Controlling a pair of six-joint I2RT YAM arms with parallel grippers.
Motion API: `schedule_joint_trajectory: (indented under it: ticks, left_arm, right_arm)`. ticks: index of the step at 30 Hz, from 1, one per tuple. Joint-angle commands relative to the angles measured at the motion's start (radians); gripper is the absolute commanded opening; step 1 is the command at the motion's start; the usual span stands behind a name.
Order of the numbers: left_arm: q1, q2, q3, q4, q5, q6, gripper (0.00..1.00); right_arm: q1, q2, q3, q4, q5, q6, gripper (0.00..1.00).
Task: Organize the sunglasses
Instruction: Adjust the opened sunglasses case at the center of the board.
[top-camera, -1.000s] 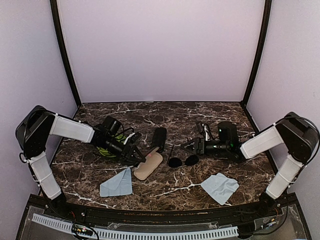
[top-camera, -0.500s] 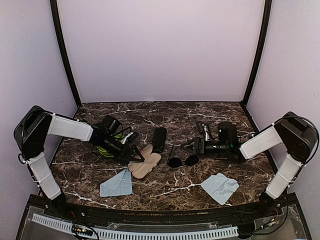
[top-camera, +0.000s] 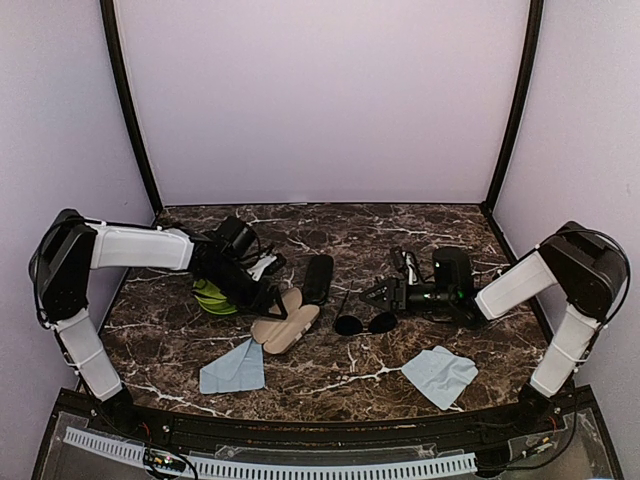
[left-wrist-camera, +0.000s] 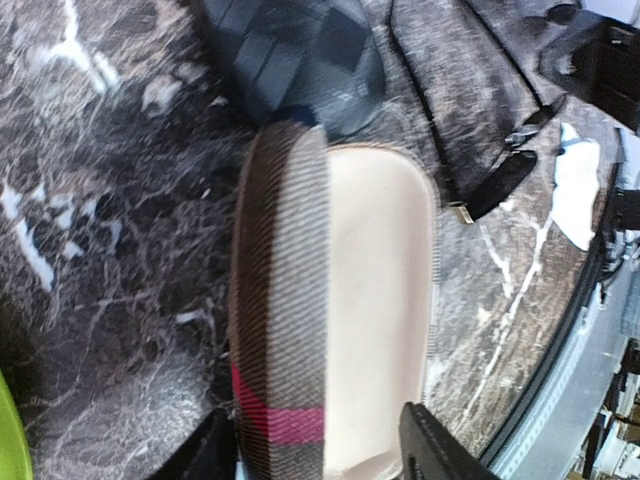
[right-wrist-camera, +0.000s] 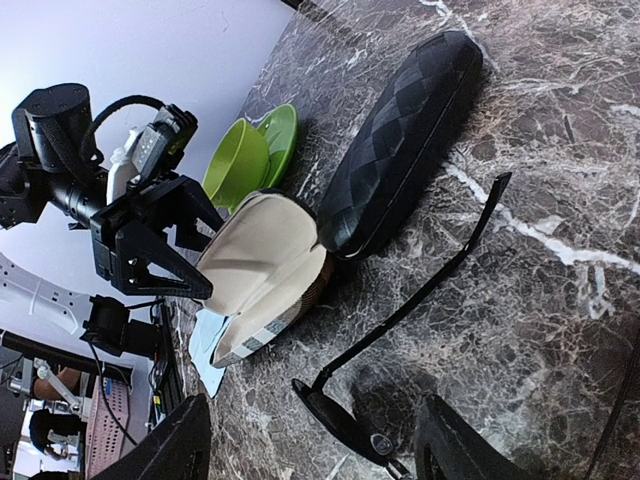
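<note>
One pair of sunglasses (top-camera: 364, 322) with round dark lenses lies mid-table, one thin temple arm (right-wrist-camera: 440, 275) stretched toward the cases. My right gripper (top-camera: 384, 295) hovers open just behind them, and one lens (right-wrist-camera: 345, 420) lies low between its fingers (right-wrist-camera: 180, 445). A striped case (top-camera: 285, 322) with a cream lining (left-wrist-camera: 370, 300) lies open to the left. My left gripper (left-wrist-camera: 318, 455) is open. Its fingers (left-wrist-camera: 212, 452) flank the case's near end, and I cannot tell if they touch it. A black quilted case (top-camera: 317, 278) lies shut behind the striped one.
A green bowl and plate (top-camera: 210, 297) sit at the left under the left arm. Two light blue cloths (top-camera: 233, 368) (top-camera: 440, 375) lie near the front edge. Purple walls close the table at the back and sides.
The striped case has fallen open into two spread halves. The left gripper shifted slightly and narrowed. The right arm barely shifted.
</note>
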Motion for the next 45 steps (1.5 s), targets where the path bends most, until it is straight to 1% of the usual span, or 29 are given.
schedule_joint_trajectory:
  ticks: [1, 7, 12, 17, 23, 30, 33, 39, 42, 45]
  left_arm:
    - [-0.044, 0.030, 0.056, -0.112, -0.132, 0.044, 0.53]
    - [-0.081, 0.064, 0.121, -0.165, -0.215, 0.061, 0.41]
    - [-0.094, 0.069, 0.155, -0.198, -0.280, 0.076, 0.34]
    - [-0.104, 0.075, 0.184, -0.219, -0.324, 0.113, 0.24]
    - [-0.134, 0.097, 0.229, -0.254, -0.361, 0.161, 0.15]
    - [-0.176, 0.097, 0.287, -0.291, -0.427, 0.211, 0.09]
    - [-0.200, 0.089, 0.304, -0.313, -0.510, 0.253, 0.06]
    - [-0.285, 0.074, 0.291, -0.256, -0.733, 0.413, 0.00]
    - [-0.315, 0.074, 0.279, -0.202, -0.838, 0.516, 0.00]
    - [-0.320, 0.057, 0.261, -0.138, -0.888, 0.607, 0.02]
  right_arm:
    - [0.008, 0.012, 0.003, 0.039, -0.012, 0.007, 0.69]
    - [0.007, -0.013, 0.011, 0.013, -0.017, -0.006, 0.69]
    - [0.008, -0.077, 0.046, -0.103, 0.007, -0.071, 0.70]
    - [0.007, -0.112, 0.078, -0.189, 0.033, -0.118, 0.70]
    - [0.005, -0.114, 0.086, -0.203, 0.037, -0.123, 0.70]
    - [0.006, -0.107, 0.080, -0.199, 0.043, -0.126, 0.70]
    - [0.006, -0.106, 0.071, -0.194, 0.044, -0.126, 0.70]
    - [0.005, -0.100, 0.069, -0.180, 0.042, -0.122, 0.70]
    - [0.005, -0.091, 0.069, -0.167, 0.037, -0.116, 0.70]
    - [0.004, -0.082, 0.062, -0.147, 0.030, -0.107, 0.70]
